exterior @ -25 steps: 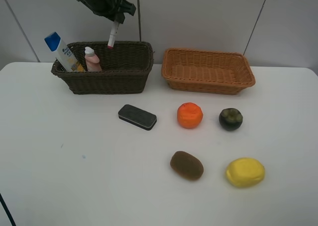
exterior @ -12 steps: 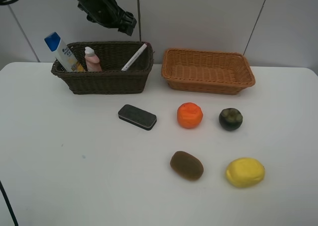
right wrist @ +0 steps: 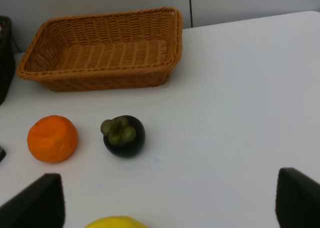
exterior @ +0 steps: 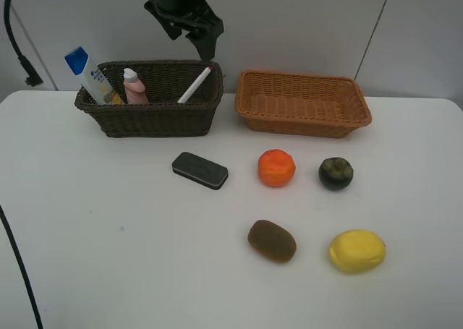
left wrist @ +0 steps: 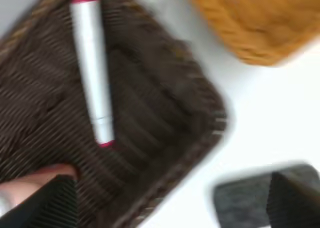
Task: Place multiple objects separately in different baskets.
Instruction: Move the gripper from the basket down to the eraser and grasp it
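My left gripper (exterior: 194, 32) is open and empty, above the right end of the dark brown basket (exterior: 145, 119). The white marker (exterior: 195, 84) leans inside that basket, next to the small pink bottle (exterior: 134, 87) and the white shampoo bottle (exterior: 90, 74). The left wrist view shows the marker (left wrist: 92, 67) lying free in the basket (left wrist: 165, 112), and the dark grey eraser (left wrist: 245, 203). The eraser (exterior: 200, 170), orange (exterior: 276, 167), mangosteen (exterior: 336, 173), kiwi (exterior: 272, 240) and lemon (exterior: 357, 250) lie on the table. The orange-tan basket (exterior: 302, 101) holds nothing. My right gripper (right wrist: 167, 203) is open, held still well above the table.
The white table (exterior: 108, 235) runs to a pale wall behind the baskets. A black cable (exterior: 18, 47) hangs at the far left. The right wrist view shows the orange-tan basket (right wrist: 100, 50) and the top of the lemon (right wrist: 116, 222).
The left gripper let go of the marker, which dropped into the dark brown basket and now leans there. The gripper then moved right, over the basket's right end.
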Action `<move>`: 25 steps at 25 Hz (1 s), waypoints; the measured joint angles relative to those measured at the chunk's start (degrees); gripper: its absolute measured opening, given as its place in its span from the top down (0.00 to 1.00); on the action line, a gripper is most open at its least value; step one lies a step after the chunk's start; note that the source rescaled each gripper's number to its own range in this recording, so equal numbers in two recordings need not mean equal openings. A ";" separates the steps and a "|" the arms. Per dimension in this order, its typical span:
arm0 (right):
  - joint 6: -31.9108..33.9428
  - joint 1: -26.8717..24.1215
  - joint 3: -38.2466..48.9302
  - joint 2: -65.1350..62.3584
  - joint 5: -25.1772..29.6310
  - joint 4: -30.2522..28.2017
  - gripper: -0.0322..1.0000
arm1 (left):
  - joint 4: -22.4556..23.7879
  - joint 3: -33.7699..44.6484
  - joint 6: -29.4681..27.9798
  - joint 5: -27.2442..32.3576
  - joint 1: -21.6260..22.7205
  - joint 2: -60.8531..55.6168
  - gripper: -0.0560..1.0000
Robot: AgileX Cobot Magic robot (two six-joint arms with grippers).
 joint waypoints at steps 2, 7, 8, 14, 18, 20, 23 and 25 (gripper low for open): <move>0.00 0.00 0.00 0.00 0.00 0.00 0.00 | 0.45 0.00 1.17 0.23 -2.85 0.00 0.00; 0.00 0.00 0.00 0.00 0.00 0.00 0.00 | 1.14 1.25 3.41 0.23 -8.05 0.00 0.00; 0.00 0.00 0.00 0.00 0.00 0.00 0.00 | 1.51 2.41 3.87 0.17 -8.99 0.00 0.00; 0.00 0.00 0.00 0.00 0.00 0.00 0.00 | 3.30 14.14 5.19 0.13 -11.90 0.00 0.00; 0.00 0.00 0.00 0.00 0.00 0.00 0.00 | 3.30 20.33 7.95 0.05 -11.90 0.00 0.00; 0.00 0.00 0.00 0.00 0.00 0.00 0.00 | 3.30 23.09 10.50 -1.53 -11.90 -0.05 0.00; 0.00 0.00 0.00 0.00 0.00 0.00 0.00 | 3.24 26.87 15.37 -6.76 -11.90 -0.05 0.00; 0.00 0.00 0.00 0.00 0.00 0.00 0.00 | 3.24 29.20 19.13 -10.40 -11.90 -0.05 0.00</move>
